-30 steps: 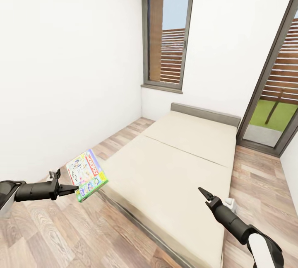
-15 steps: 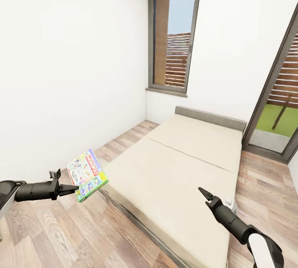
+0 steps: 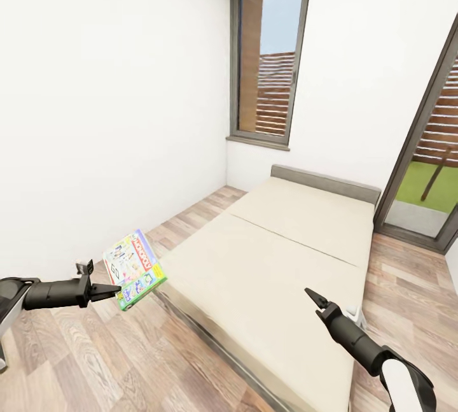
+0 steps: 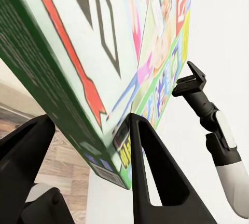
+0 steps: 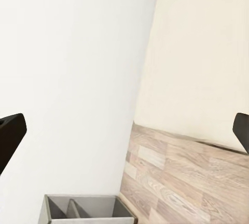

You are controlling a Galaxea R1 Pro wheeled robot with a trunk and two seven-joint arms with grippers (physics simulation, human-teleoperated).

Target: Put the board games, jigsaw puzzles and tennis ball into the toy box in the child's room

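Green-edged and brightly printed, the flat cardboard board game box (image 3: 134,269) hung tilted above the wood-plank floor (image 3: 95,361), just beside the low beige bed (image 3: 267,272). The black left gripper (image 3: 116,290) had its fingers (image 4: 150,167) clamped on the box's lower edge. The black right gripper (image 3: 312,297) hovered over the mattress, fingers spread wide and holding nothing.

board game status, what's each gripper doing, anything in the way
Left gripper shut on board game, held over the floor beside the bed. Right gripper open, holding nothing. Nothing blocking.
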